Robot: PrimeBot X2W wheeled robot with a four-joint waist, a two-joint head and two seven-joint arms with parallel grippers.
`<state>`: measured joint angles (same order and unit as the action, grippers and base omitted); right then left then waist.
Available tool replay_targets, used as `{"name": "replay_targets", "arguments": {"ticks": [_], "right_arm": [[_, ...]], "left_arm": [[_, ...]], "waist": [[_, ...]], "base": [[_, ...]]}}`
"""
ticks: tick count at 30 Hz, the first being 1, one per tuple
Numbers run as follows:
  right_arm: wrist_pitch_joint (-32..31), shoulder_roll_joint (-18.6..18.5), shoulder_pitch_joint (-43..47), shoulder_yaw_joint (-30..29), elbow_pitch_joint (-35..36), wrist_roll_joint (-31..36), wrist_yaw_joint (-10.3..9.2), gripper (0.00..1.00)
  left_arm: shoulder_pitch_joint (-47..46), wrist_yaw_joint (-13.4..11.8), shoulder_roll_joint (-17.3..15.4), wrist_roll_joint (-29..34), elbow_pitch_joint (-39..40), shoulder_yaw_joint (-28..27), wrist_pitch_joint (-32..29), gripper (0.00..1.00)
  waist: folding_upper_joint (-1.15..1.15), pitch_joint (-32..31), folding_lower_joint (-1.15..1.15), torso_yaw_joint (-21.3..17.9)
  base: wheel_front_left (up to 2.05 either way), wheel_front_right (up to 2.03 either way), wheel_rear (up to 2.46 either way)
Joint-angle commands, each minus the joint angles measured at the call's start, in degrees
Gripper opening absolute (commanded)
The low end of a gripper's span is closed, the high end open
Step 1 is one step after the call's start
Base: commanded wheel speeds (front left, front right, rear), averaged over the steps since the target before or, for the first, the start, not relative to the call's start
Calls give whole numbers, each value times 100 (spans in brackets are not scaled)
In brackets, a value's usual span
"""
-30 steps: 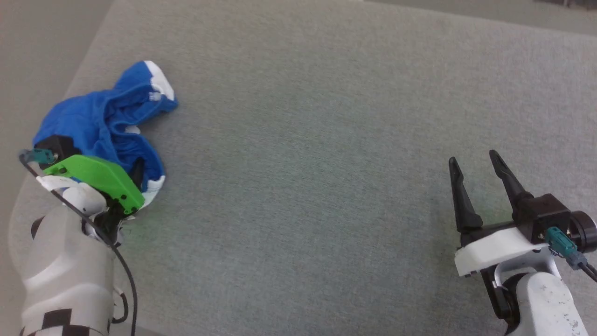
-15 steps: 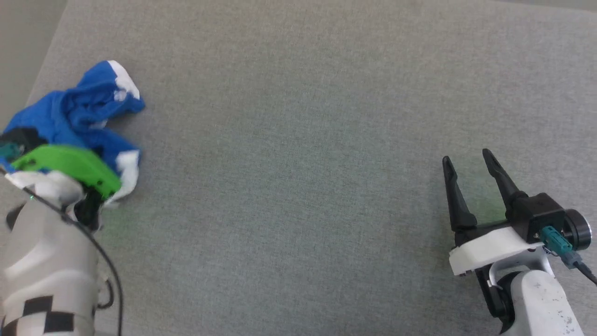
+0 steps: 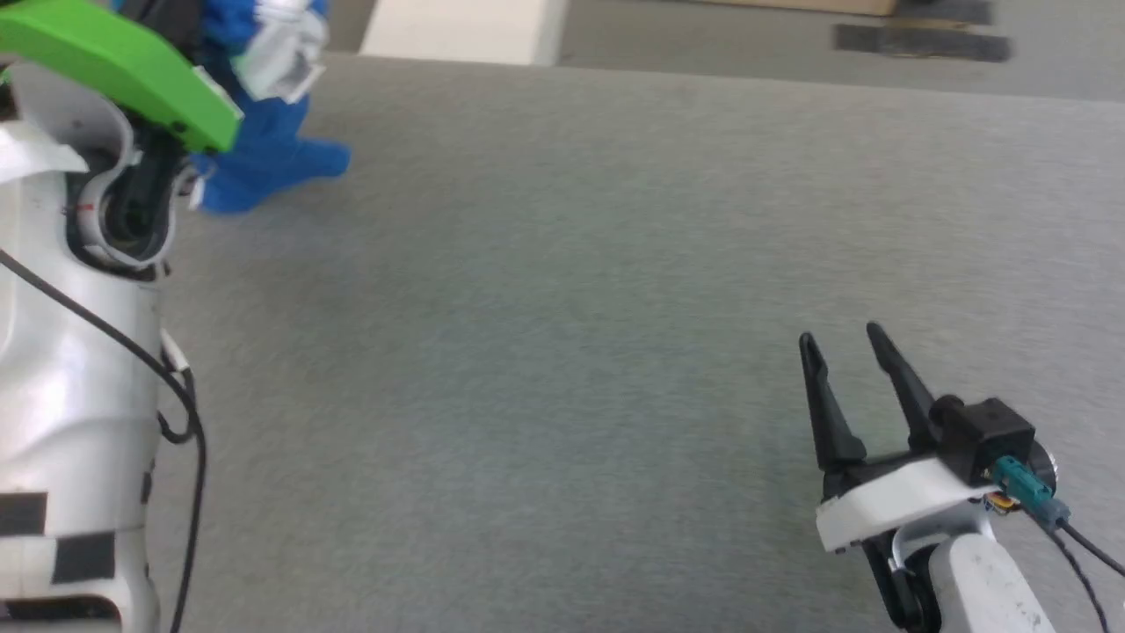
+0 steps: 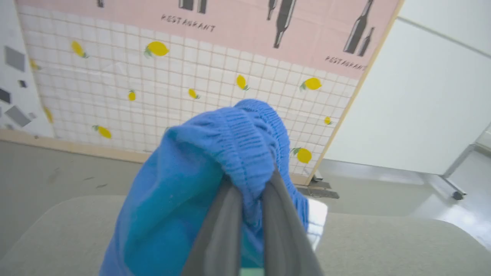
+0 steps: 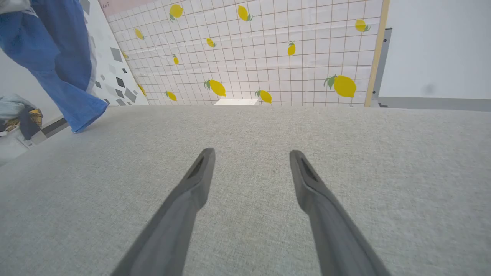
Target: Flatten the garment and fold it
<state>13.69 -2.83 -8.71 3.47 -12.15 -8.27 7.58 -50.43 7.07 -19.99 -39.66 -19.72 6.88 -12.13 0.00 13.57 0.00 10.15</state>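
The garment hung at the far left of the table, with the left pincer clenched on its gathered elastic waistband. It looked light, limp and stretchy, likely to droop and bunch rather than keep shape. A white-banded edge seemed the best second hold. Its long axis ran roughly upright, waistband up and leg end down, at or just above the table. The right pincer stood released, near right.

- The garment runs off the head view's top edge and is partly hidden behind the left arm's green cover.
- The left hand has its fingertips buried in blue folds in its wrist view.
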Motion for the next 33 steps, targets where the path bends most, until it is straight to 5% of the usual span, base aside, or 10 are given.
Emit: {"name": "replay_targets", "arguments": {"ticks": [1,8,20,21,23,30,33], "right_arm": [[54,-5,95,-11,-45,-65,-9,100],[117,-5,314,-202,-150,-187,-9,100],[129,-5,487,-219,-51,-293,-9,100],[129,-5,487,-211,-45,-305,-9,100],[129,-5,493,-213,-47,-321,-9,100],[130,-5,561,-255,-79,-338,-9,100],[130,-5,580,-281,-93,-331,-9,100]], "left_arm": [[158,41,15,-84,196,106,-129,0],[1281,36,360,-343,977,955,-1091,0],[2893,26,838,-537,334,2425,-1988,0],[2894,-2,865,-573,311,2386,-1958,42],[2828,-92,904,-639,362,2213,-1801,100],[2544,-392,766,-885,953,1300,-1117,100],[2568,-531,593,-732,1192,788,-375,100]], "waist": [[0,-419,0,-659],[0,-502,0,-1292],[0,-506,0,-1653],[0,-522,0,-1637],[0,-573,0,-1587],[0,-776,0,-1280],[0,-860,0,-1142]], "base": [[0,0,0],[0,0,0],[0,0,0],[0,0,0],[0,0,0],[0,0,0],[0,0,0]]}}
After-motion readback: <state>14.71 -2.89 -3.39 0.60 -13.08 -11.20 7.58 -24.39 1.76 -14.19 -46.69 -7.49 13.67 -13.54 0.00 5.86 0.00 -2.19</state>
